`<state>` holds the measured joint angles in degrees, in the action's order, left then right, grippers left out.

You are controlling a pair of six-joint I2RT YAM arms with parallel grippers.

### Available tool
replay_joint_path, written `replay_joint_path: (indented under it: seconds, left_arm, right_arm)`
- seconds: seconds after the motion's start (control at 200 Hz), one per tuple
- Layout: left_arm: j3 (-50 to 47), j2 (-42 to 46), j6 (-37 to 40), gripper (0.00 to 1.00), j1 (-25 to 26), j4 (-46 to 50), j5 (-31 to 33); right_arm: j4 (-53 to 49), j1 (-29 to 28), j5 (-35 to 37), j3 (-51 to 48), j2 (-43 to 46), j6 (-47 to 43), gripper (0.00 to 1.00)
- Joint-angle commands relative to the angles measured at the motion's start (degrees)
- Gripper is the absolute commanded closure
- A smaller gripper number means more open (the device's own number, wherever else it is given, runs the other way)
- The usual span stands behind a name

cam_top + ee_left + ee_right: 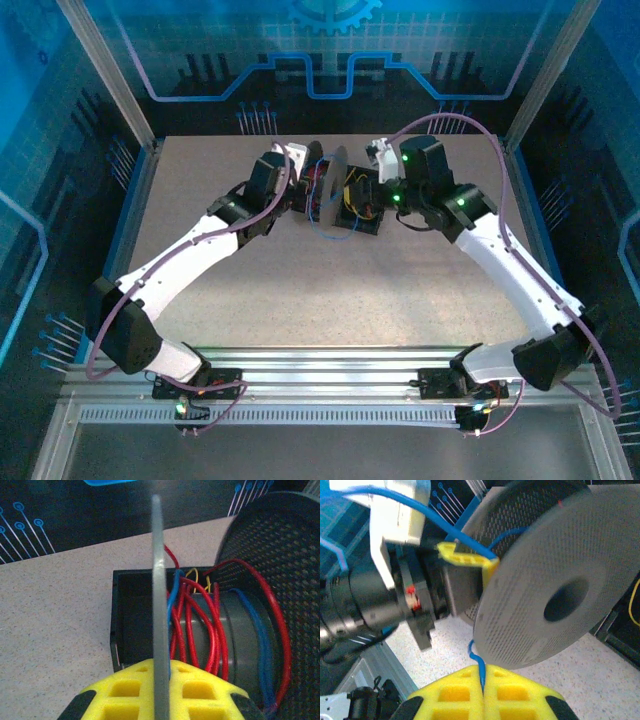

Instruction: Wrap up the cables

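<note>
A grey spool (pixel 555 580) is held up off the table by my left gripper, between the two arms (pixel 328 178). My left gripper (pixel 162 669) is shut on the thin rim of one spool flange (pixel 159 580). Red cable (pixel 216 630) is wound in several turns round the spool's hub, with a blue cable (pixel 260 645) beside it. Yellow-orange cable (pixel 192 574) loops inside a black box (pixel 132 620) behind the spool. My right gripper (pixel 482 674) is shut on the blue cable (pixel 479 661), which runs up behind the spool's lower edge. A slack loop of the blue cable (pixel 322 232) hangs below the spool.
The black box (pixel 358 210) sits right of the spool, close under the right wrist (pixel 420 160). The left arm's wrist and white camera housing (pixel 395 515) stand close to the right gripper. Blue rails (pixel 128 215) edge the speckled table (pixel 330 290).
</note>
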<state>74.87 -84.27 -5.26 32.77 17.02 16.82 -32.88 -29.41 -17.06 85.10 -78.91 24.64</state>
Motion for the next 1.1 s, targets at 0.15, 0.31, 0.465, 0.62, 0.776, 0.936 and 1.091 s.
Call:
replay_joint_path:
  seconds: [0.15,0.31,0.465,0.62,0.776,0.936,1.091]
  left_arm:
    - [-3.2,3.0,7.4,1.0,3.2,5.7,0.7]
    - [-5.1,5.1,6.9,1.0,3.6,4.8,-2.0]
    - [-7.1,7.7,6.6,1.0,3.6,4.3,-4.0]
    - [-7.3,8.2,6.7,1.0,3.7,4.6,-4.2]
    - [-7.1,8.3,6.9,1.0,3.7,4.9,-4.2]
    - [-7.2,8.9,6.8,1.0,3.7,4.9,-5.2]
    - [-8.5,10.5,6.9,1.0,3.8,3.6,-6.6]
  right_arm:
    - [3.1,5.7,-0.2,12.5,-8.1,0.7,1.0]
    - [-0.4,8.8,-1.7,18.2,-15.0,-0.5,1.0]
    - [-0.6,11.3,-4.5,18.2,-18.7,-0.2,1.0]
    - [1.2,11.0,-9.2,17.4,-18.2,0.8,1.0]
    - [3.7,10.8,-13.2,16.2,-14.8,1.6,0.66]
    - [2.7,11.3,-13.2,14.1,-10.9,-0.1,0.54]
    - [2.3,12.8,-14.2,9.3,-6.8,-2.3,0.44]
